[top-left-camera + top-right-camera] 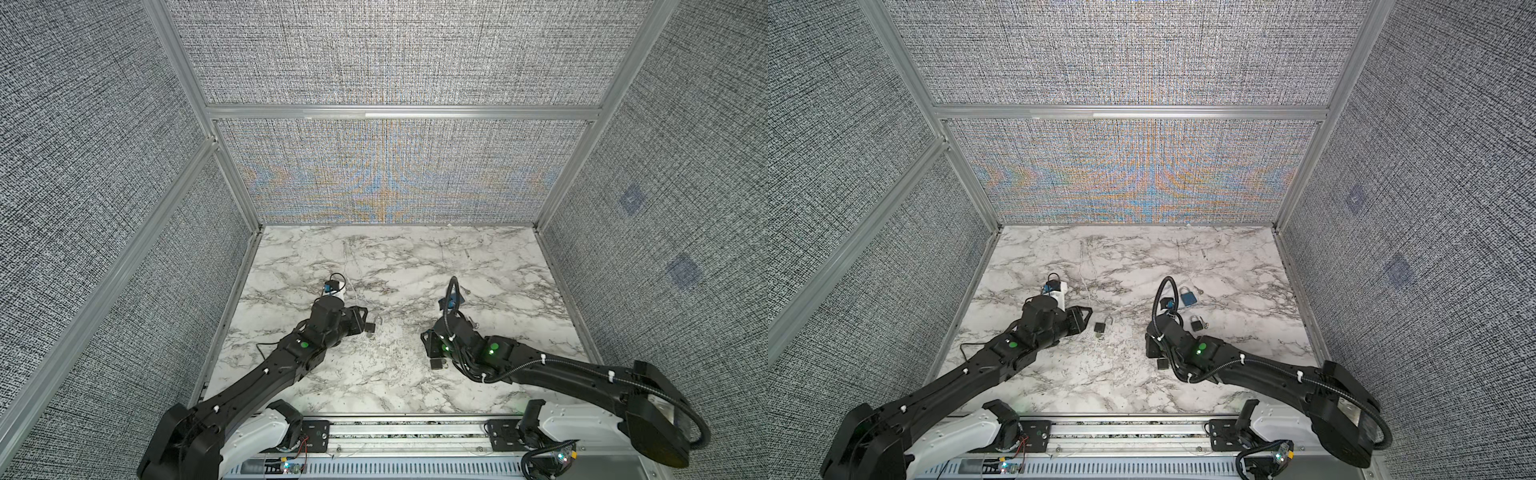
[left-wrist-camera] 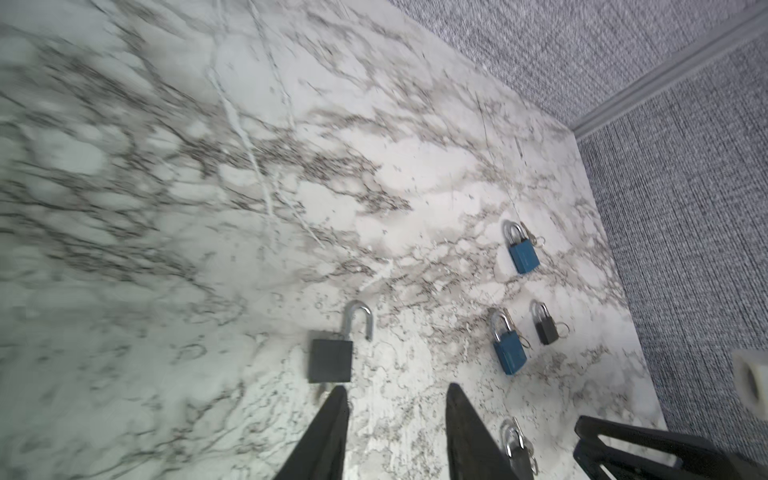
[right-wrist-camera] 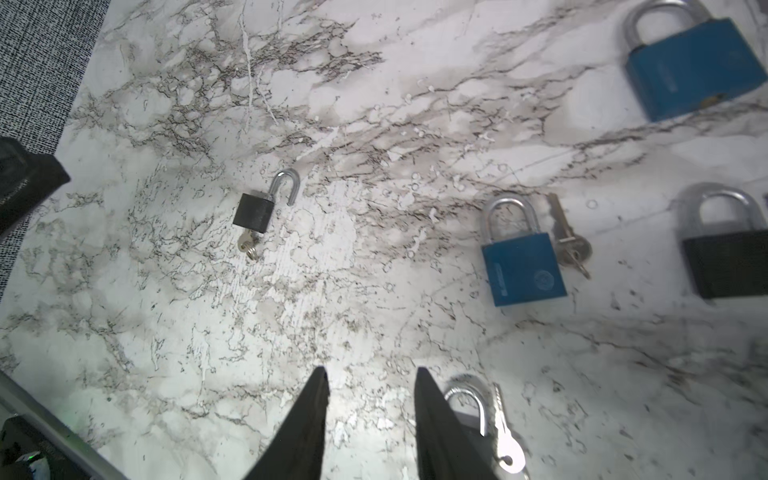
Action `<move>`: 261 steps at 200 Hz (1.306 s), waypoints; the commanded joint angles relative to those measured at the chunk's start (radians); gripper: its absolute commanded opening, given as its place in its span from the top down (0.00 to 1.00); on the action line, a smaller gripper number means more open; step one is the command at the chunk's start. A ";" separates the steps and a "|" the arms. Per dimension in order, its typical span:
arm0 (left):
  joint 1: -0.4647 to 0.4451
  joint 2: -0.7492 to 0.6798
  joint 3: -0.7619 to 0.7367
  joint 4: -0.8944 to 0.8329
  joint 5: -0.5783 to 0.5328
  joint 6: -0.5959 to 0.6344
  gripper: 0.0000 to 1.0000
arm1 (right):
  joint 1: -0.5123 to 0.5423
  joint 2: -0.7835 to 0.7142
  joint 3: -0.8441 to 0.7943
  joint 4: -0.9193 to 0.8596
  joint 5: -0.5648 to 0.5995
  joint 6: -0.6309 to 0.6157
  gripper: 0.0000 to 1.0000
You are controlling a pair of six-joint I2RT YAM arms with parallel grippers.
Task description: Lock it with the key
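left hand: released, fingers spread, only bare worktop between them. one fingertip shows just beside the lower edge of the black padlock in the wrist view, but the hand is well above the worktop and does not touch it. in a top view the padlock lies just beside this hand, on the side toward the middle.

right hand: also released and empty, well above the worktop and well apart from the black padlock. a second padlock with a loose key shows just beside one of its fingers, its body hidden behind that finger.

task item: the black padlock lies flat between the two arms. its shackle is swung out of the body and open, and its key sits in the bottom of the body.

other items: a blue padlock, a second blue one and a small dark padlock lie on the right arm's side with shackles closed. i take them as not in play.

step, in my judgement: approach only. nothing is grasped and locking is not yet begun.

next move, as i judge it: one hand pins the small body so it cannot slide on the smooth worktop. the other swings the free leg of the shackle over its hole and presses it home. then the key head needs a thin, low pinch to turn.
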 commanded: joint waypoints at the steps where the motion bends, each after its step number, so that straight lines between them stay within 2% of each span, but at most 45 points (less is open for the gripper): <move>1: 0.057 -0.078 -0.027 -0.031 -0.035 0.025 0.54 | 0.010 0.072 0.058 0.034 0.030 -0.028 0.58; 41: 0.180 -0.170 -0.070 -0.042 0.076 0.006 0.51 | 0.032 0.266 0.214 0.091 0.009 -0.038 0.44; 88: 0.251 -0.242 -0.082 -0.052 0.149 -0.008 0.51 | 0.048 0.472 0.393 0.133 -0.029 0.013 0.40; 150: 0.269 -0.297 -0.078 -0.092 0.177 0.009 0.51 | 0.063 0.673 0.550 0.115 -0.052 0.085 0.39; 261: 0.273 -0.349 -0.104 -0.080 0.207 -0.008 0.50 | 0.074 0.828 0.687 -0.019 0.023 0.118 0.44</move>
